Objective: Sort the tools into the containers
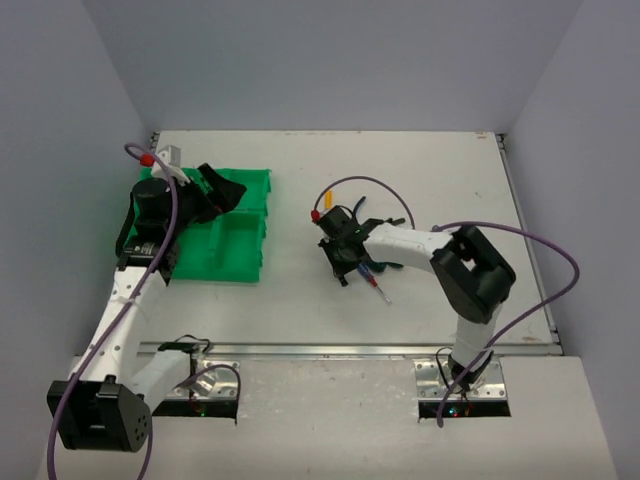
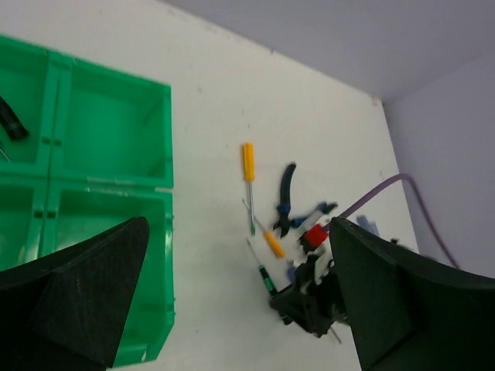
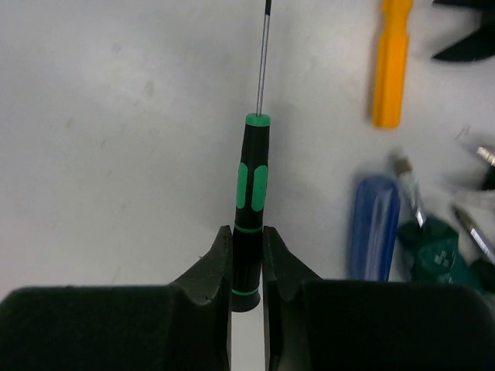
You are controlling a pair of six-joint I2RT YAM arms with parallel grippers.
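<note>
My right gripper (image 3: 247, 255) is shut on the rear of a black screwdriver with green bands (image 3: 251, 185), whose thin shaft points away over the white table. It also shows in the left wrist view (image 2: 265, 278), low by the table. Beside it lie an orange-handled screwdriver (image 3: 390, 66), a blue-handled one (image 3: 375, 228), a yellow-handled one (image 2: 248, 162) and dark blue-gripped pliers (image 2: 286, 193). My left gripper (image 1: 215, 190) is open and empty above the green compartment bin (image 1: 235, 255). A black tool (image 2: 11, 120) lies in one far compartment.
The tool cluster (image 1: 365, 272) sits mid-table under my right wrist. The bin (image 2: 108, 131) stands at the left. Grey walls close the back and sides. A purple cable (image 1: 370, 182) loops above the right wrist.
</note>
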